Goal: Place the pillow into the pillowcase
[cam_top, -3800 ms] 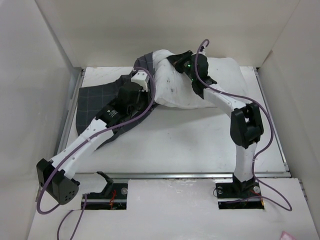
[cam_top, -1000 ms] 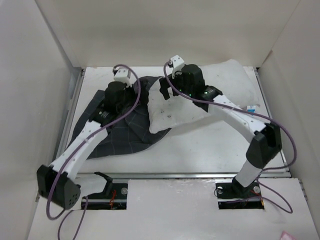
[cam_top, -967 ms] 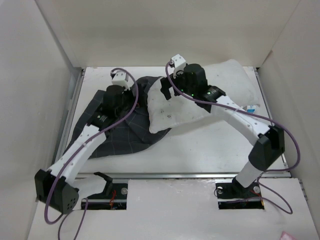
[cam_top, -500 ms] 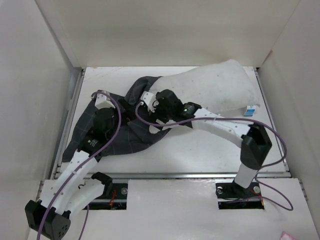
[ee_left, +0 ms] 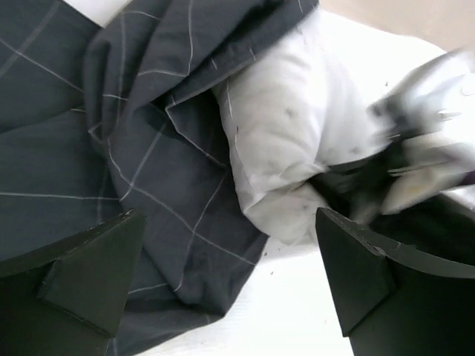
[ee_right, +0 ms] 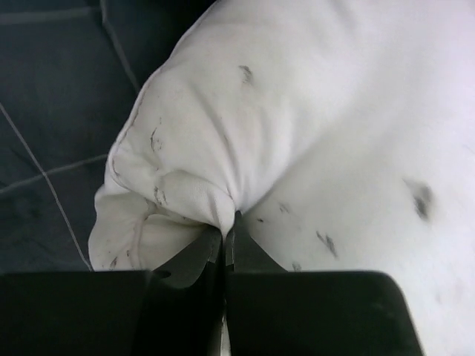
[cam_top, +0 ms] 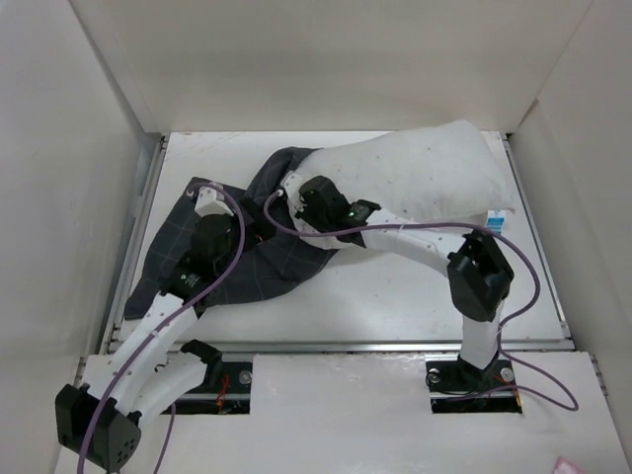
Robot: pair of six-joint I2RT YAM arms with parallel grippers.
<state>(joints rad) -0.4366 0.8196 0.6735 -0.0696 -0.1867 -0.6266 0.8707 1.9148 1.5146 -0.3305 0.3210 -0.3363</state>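
The white pillow lies at the back right of the table, a blue-and-white tag at its right edge. Its near-left corner rests against the crumpled dark checked pillowcase, which spreads over the left side. My right gripper is shut on a fold of that pillow corner; the right wrist view shows the fold pinched at the right gripper's tips, with the pillowcase beyond. My left gripper hovers open over the pillowcase, its fingers wide apart and holding nothing. The pillow lies ahead of it.
White walls close in the table at the left, back and right. A metal rail runs along the near edge, in front of both arm bases. The right arm's purple cable loops over the pillow's near edge.
The right gripper dropped from the pillow's top to its near-left corner and shut on it. The left arm drew back towards the near left, its gripper now open. The pillow shifted slightly.
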